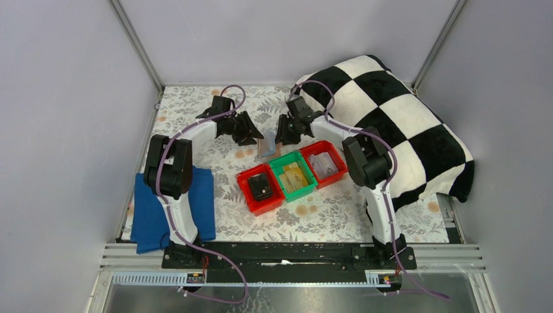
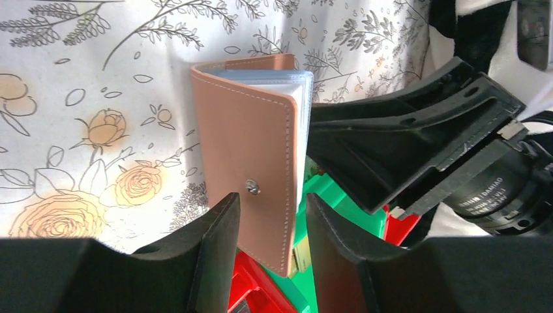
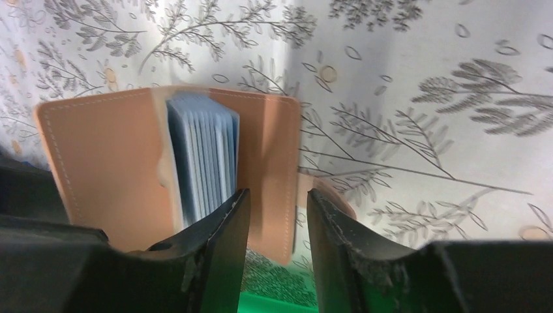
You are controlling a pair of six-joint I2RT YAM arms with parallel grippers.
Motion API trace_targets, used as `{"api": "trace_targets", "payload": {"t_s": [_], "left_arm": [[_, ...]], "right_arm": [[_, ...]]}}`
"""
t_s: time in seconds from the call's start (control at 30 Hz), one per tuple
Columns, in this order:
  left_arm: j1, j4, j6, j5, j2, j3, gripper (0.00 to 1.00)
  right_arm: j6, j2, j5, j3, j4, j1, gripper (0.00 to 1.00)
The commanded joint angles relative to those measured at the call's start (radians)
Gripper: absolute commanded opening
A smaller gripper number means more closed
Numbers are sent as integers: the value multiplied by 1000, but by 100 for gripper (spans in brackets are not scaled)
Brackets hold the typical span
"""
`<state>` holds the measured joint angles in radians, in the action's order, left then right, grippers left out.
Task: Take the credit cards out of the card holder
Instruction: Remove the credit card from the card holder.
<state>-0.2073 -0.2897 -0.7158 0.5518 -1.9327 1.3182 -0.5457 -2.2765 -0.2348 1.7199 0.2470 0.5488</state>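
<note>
The salmon-pink card holder (image 1: 266,145) stands on edge on the flowered table, partly open like a book, between my two grippers. In the left wrist view its closed cover with a snap stud (image 2: 241,137) faces me, pale card edges (image 2: 301,85) showing at its right. My left gripper (image 2: 272,202) is partly closed, its fingertips on either side of the holder's lower part. In the right wrist view the holder (image 3: 98,150) is spread, with grey-blue credit cards (image 3: 205,156) fanned inside. My right gripper (image 3: 277,195) is open, one pink flap showing between its fingers.
Three small bins sit in a row just in front of the holder: a red one (image 1: 246,186) with a black item, a green one (image 1: 280,166) with yellowish cards, a red one (image 1: 336,156) with pale cards. A checkered cloth (image 1: 391,111) lies at right, a blue cloth (image 1: 153,215) at left.
</note>
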Motion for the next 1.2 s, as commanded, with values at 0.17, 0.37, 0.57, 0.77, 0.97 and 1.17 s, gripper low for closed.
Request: {"api": "trace_targets", "payload": {"t_s": [0.17, 0.37, 0.57, 0.77, 0.97, 1.17], "left_arm": [[49, -55, 68, -53, 44, 26, 46], [86, -81, 102, -69, 53, 1, 45], [115, -113, 135, -112, 60, -32, 45], [129, -149, 153, -160, 43, -48, 45], [144, -165, 142, -157, 47, -39, 56], [176, -164, 98, -194, 157, -49, 87]], "right_arm": [[64, 141, 113, -27, 62, -21, 47], [14, 163, 14, -51, -13, -23, 47], [-23, 104, -83, 11, -28, 3, 48], [-60, 54, -153, 37, -62, 25, 48], [-69, -28, -222, 121, -41, 54, 50], [-66, -102, -307, 215, -36, 107, 52]]}}
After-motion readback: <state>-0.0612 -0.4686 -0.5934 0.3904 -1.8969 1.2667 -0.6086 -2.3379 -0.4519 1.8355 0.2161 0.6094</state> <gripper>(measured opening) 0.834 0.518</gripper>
